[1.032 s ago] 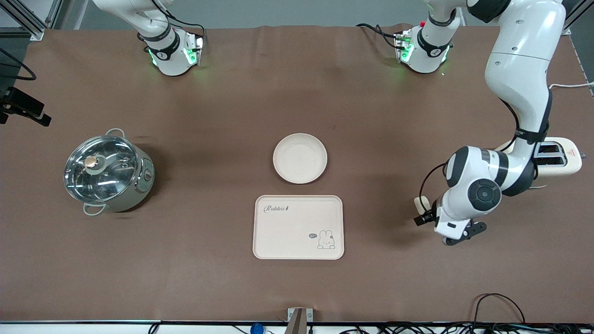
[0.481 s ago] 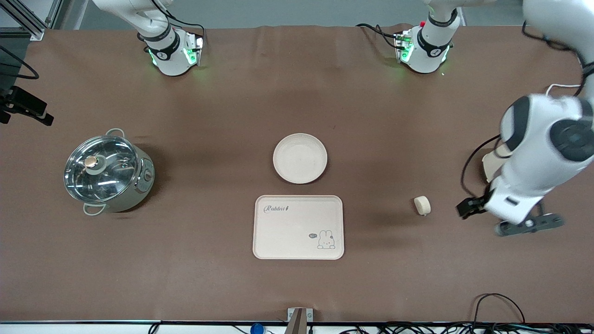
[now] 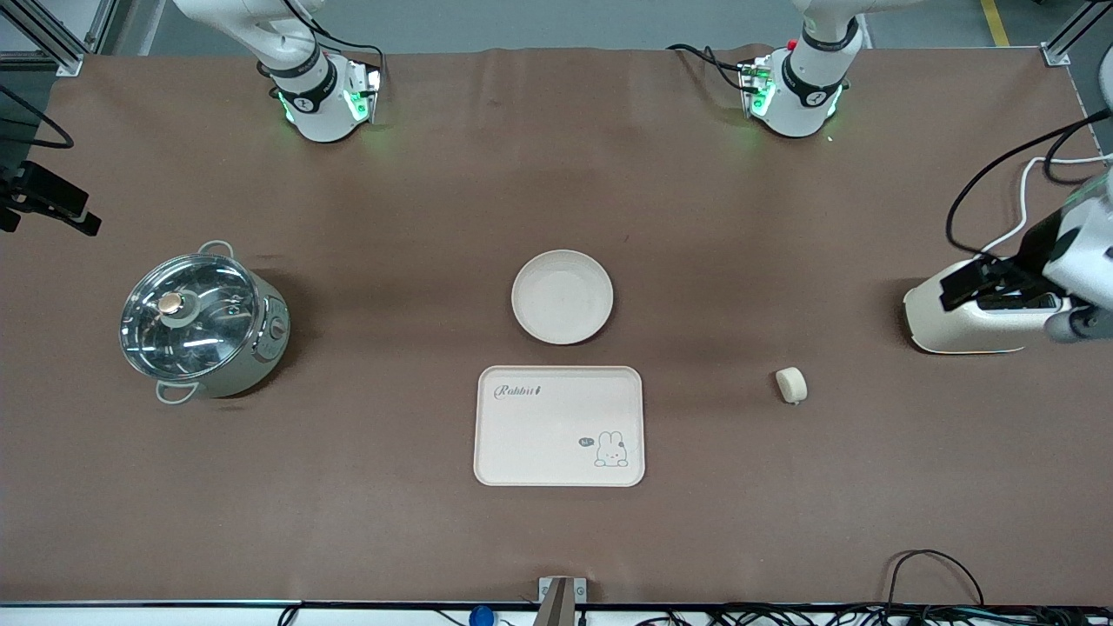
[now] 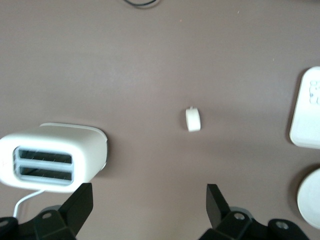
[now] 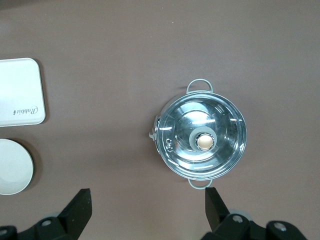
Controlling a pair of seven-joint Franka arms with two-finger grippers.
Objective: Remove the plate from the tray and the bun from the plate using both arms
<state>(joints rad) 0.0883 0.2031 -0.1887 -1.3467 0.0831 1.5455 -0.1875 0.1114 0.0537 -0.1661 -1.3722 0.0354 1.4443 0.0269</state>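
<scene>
At the right arm's end of the bench (image 3: 417, 539) we see a shiny pot (image 3: 202, 323) w/ a glass lid and a round knob on top. The right claw (image 5: 147, 212) is up in the air over the bench beside the pot, seen at the left edge of the front view. Its two fingers (image 5: 80, 207) are spread wide apart and hold nothing. That arm waits.

In the middle we see the plate (image 3: 562, 296). It sits flat on the bench, off the tray (image 3: 559, 425), and it has nothing in it. The tray lies just beside the plate, nearer to the front camera. The two are close but not touching. The tray has the word "Rabbit" in one corner and a small bunny in the other corner.

Next comes the bun (image 3: 791, 384). It lies on its side on the bare bench, well apart from the plate and the tray, toward the left arm's end. Nothing touches it.

Last we see a white toaster (image 3: 965, 323) w/ two slots, near the bench edge at the left arm's end, a bit farther from the front camera than the bun. The left claw (image 4: 150, 205) is up over the bench between the toaster and the bun. Its fingers (image 4: 216, 200) are wide apart and hold nothing. In the front view only part of the left arm (image 3: 1074, 261) shows, over the toaster.
</scene>
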